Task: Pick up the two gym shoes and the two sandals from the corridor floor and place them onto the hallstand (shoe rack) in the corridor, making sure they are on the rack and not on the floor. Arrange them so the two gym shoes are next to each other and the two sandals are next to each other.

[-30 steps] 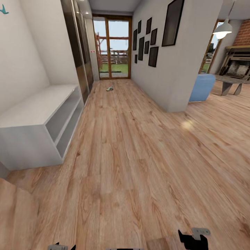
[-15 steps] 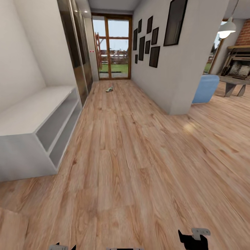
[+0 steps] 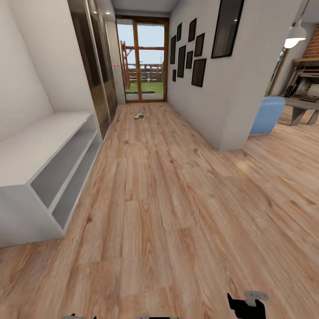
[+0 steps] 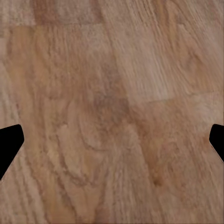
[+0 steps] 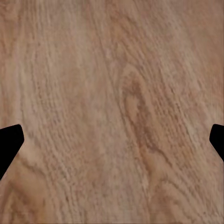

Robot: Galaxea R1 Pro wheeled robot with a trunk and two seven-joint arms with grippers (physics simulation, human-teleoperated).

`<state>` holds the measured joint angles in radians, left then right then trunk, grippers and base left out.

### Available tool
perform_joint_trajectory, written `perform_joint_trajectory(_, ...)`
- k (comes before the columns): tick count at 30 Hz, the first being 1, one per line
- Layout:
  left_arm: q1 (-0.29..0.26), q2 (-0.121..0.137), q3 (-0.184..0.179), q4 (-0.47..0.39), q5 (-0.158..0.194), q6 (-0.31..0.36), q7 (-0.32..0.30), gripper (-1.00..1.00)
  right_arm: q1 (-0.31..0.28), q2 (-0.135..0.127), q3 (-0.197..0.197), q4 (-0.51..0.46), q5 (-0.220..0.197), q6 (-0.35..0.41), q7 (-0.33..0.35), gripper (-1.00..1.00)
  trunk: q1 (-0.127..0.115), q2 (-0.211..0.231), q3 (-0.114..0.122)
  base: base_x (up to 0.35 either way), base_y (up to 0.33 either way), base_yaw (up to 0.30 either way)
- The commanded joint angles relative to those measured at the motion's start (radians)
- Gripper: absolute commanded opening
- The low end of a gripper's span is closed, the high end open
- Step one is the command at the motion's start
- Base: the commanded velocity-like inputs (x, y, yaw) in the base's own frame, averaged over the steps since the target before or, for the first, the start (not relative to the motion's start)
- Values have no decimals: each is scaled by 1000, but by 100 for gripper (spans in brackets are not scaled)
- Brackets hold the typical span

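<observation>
One small pale-and-green object (image 3: pixel 139 115), likely a gym shoe though too far to tell, lies on the corridor floor (image 3: pixel 168 212) near the glass door (image 3: pixel 142 62), well apart from you. One hallstand (image 3: pixel 40 177) at your left: pale grey-white, two open shelves, bare top. Wide floor between it and the wall corner (image 3: pixel 230 133). Left gripper (image 4: pixel 112 144) and right gripper (image 5: pixel 112 144): jaws spread wide, released, bare planks between the tips.
</observation>
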<state>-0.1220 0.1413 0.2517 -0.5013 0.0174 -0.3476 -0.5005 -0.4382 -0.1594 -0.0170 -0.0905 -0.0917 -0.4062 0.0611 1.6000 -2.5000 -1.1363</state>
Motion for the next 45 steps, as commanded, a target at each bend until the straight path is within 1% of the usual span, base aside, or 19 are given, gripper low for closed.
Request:
perform_joint_trajectory(1, -1, 0, 5, 1, 2, 0, -9, 100, -1, 0, -1, 1, -10, -3, 6, 100, 0, 0, -1, 339, 0, 0)
perform_joint_trajectory(45, -1, 0, 7, 1, 4, -1, -9, 100, -1, 0, -1, 2, -10, -4, 8, 100, 0, 0, -1, 339, 0, 0)
